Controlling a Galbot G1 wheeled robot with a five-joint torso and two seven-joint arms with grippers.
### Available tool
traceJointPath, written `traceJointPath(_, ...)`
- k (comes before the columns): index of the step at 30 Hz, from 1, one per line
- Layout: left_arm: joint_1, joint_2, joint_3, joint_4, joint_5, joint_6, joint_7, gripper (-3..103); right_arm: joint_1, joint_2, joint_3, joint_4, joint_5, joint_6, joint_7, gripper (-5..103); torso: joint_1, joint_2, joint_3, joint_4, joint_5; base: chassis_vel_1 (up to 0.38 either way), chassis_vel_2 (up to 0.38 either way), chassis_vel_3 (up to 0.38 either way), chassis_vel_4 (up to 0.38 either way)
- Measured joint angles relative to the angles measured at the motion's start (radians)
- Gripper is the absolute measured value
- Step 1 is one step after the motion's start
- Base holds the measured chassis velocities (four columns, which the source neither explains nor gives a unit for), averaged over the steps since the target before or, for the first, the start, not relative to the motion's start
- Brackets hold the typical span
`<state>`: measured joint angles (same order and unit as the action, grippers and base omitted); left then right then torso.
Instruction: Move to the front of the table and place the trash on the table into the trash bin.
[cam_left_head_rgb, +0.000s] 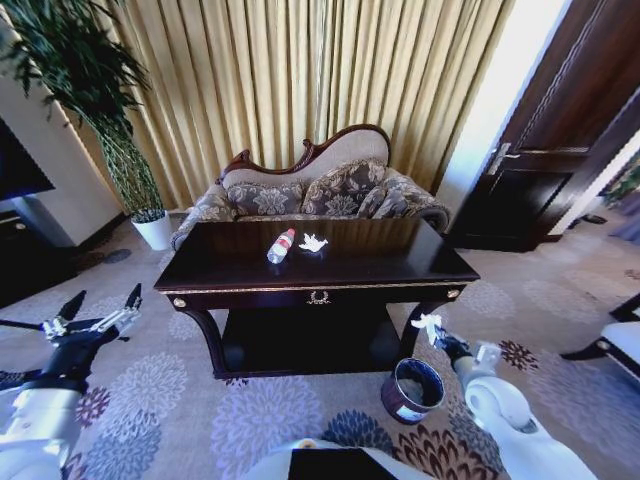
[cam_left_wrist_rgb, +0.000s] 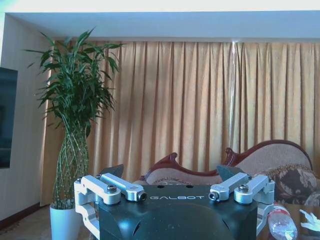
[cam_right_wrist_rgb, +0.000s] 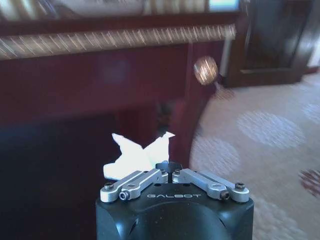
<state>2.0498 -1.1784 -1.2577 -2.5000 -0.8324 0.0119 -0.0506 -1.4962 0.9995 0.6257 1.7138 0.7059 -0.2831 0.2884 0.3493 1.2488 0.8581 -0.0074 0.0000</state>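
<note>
- Fingers (cam_right_wrist_rgb: 172, 172) of the right gripper (cam_left_head_rgb: 432, 325) are pinched together on a crumpled white paper wad (cam_left_head_rgb: 429, 322), whose ragged, pointed corners stick out past the tips.
- That gripper hangs low beside the table's front right leg, above and just behind the trash bin (cam_left_head_rgb: 413, 390) on the carpet.
- Round and dark, the trash bin has a pale bluish rim and a white label on its side, and it stands open.
- Dark and glossy, the table (cam_left_head_rgb: 380, 265) has a gold trim line along its front edge, a gold emblem (cam_left_head_rgb: 318, 297) at the middle, curved legs and a lower shelf.
- On the tabletop lies a small clear bottle (cam_left_head_rgb: 281, 246) with a red cap and a red-white label, on its side, with another white paper wad (cam_left_head_rgb: 313, 243) just beside it.
- Left gripper (cam_left_head_rgb: 100, 308) is held off to the table's left over the carpet, its two dark fingers spread apart and holding nothing.
</note>
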Motion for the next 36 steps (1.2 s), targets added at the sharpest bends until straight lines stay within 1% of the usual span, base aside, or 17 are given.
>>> traceJointPath(1, 0.001, -0.001, 0.0, 0.0, 0.0, -0.004, 0.001, 100, 0.037, 0.001, -0.027, -0.074, -0.032, 0.005, -0.003, 0, 0.0, 0.0, 0.0, 0.0003, 0.0, 0.0, 0.0, 0.0, 0.0)
traceJointPath(2, 0.001, -0.001, 0.0, 0.0, 0.0, -0.004, 0.001, 100, 0.037, 0.001, -0.027, -0.074, -0.032, 0.005, -0.003, 0, 0.0, 0.0, 0.0, 0.0003, 0.0, 0.0, 0.0, 0.0, 0.0)
traceJointPath(4, 0.003, -0.002, -0.005, 0.0, 0.003, -0.009, 0.006, 100, 0.086, -0.005, -0.062, -0.195, -0.072, 0.016, -0.029, 0, 0.0, 0.0, 0.0, 0.0001, 0.0001, 0.0, 0.0, 0.0, 0.0)
traceJointPath(9, 0.01, -0.005, -0.012, 0.0, 0.013, -0.017, 0.017, 100, 0.174, -0.005, -0.101, -0.416, -0.105, 0.037, -0.065, 0, 0.0, 0.0, 0.0, -0.0001, 0.0002, 0.0, 0.0, 0.0, 0.0)
traceJointPath(13, 0.012, -0.005, -0.011, 0.0, 0.023, -0.022, 0.017, 100, 0.206, 0.007, -0.114, -0.506, -0.15, 0.068, -0.068, 0, 0.0, 0.0, 0.0, -0.0001, 0.0, 0.0, 0.0, 0.0, 0.0)
traceJointPath(14, 0.013, -0.005, -0.01, 0.0, 0.026, -0.023, 0.017, 100, 0.21, 0.011, -0.114, -0.518, -0.162, 0.074, -0.068, -3, 0.0, 0.0, 0.0, -0.0002, -0.0002, 0.0, 0.0, 0.0, 0.0)
traceJointPath(16, 0.015, -0.005, -0.01, 0.0, 0.032, -0.026, 0.017, 100, 0.214, 0.019, -0.113, -0.531, -0.18, 0.083, -0.066, -3, 0.0, 0.0, 0.0, -0.0002, -0.0002, 0.0, 0.0, 0.0, 0.0)
traceJointPath(20, 0.022, -0.007, -0.006, 0.0, 0.041, -0.032, 0.023, 100, 0.207, 0.04, -0.103, -0.526, -0.2, 0.101, -0.059, 17, 0.0, 0.0, 0.0, -0.0001, 0.0, 0.0, 0.0, 0.0, 0.0)
traceJointPath(22, 0.022, -0.007, -0.004, 0.0, 0.042, -0.032, 0.023, 100, 0.207, 0.041, -0.102, -0.524, -0.202, 0.103, -0.058, 17, 0.0, 0.0, 0.0, -0.0001, 0.0, 0.0, 0.0, 0.0, 0.0)
traceJointPath(25, 0.022, -0.011, 0.016, 0.0, 0.059, -0.035, 0.024, 100, 0.201, 0.047, -0.096, -0.513, -0.214, 0.111, -0.042, 33, 0.0, 0.0, 0.0, -0.0001, -0.0001, 0.0, 0.0, 0.0, 0.0)
traceJointPath(26, 0.022, -0.011, 0.016, 0.0, 0.059, -0.035, 0.024, 100, 0.201, 0.047, -0.096, -0.513, -0.214, 0.111, -0.042, 33, 0.0, 0.0, 0.0, -0.0001, -0.0001, 0.0, 0.0, 0.0, 0.0)
traceJointPath(28, 0.022, -0.019, 0.028, 0.0, 0.069, -0.04, 0.028, 100, 0.193, 0.047, -0.091, -0.496, -0.204, 0.113, -0.029, 44, 0.0, 0.0, 0.0, 0.0, -0.0001, 0.0, 0.0, 0.0, 0.0)
traceJointPath(30, 0.022, -0.021, 0.031, 0.0, 0.071, -0.042, 0.03, 100, 0.189, 0.046, -0.089, -0.49, -0.202, 0.113, -0.028, 44, 0.0, 0.0, 0.0, 0.0, 0.0, 0.0, 0.0, 0.0, 0.0)
traceJointPath(31, 0.022, -0.024, 0.032, 0.0, 0.073, -0.044, 0.032, 100, 0.184, 0.045, -0.086, -0.484, -0.2, 0.113, -0.027, 55, 0.0, 0.0, 0.0, -0.0001, 0.0, 0.0, 0.0, 0.0, 0.0)
traceJointPath(32, 0.023, -0.026, 0.032, 0.0, 0.073, -0.046, 0.033, 100, 0.181, 0.045, -0.084, -0.479, -0.198, 0.113, -0.027, 61, 0.0, 0.0, 0.0, -0.0001, 0.0, 0.0, 0.0, 0.0, 0.0)
traceJointPath(34, 0.024, -0.027, 0.032, 0.0, 0.073, -0.047, 0.034, 100, 0.178, 0.044, -0.082, -0.475, -0.197, 0.113, -0.026, 61, 0.0, 0.0, 0.0, 0.0, -0.0001, 0.0, 0.0, 0.0, 0.0)
traceJointPath(36, 0.027, -0.029, 0.029, 0.0, 0.073, -0.052, 0.036, 100, 0.17, 0.044, -0.078, -0.467, -0.195, 0.113, -0.023, 71, 0.0, 0.0, 0.0, -0.0001, -0.0001, 0.0, 0.0, 0.0, 0.0)
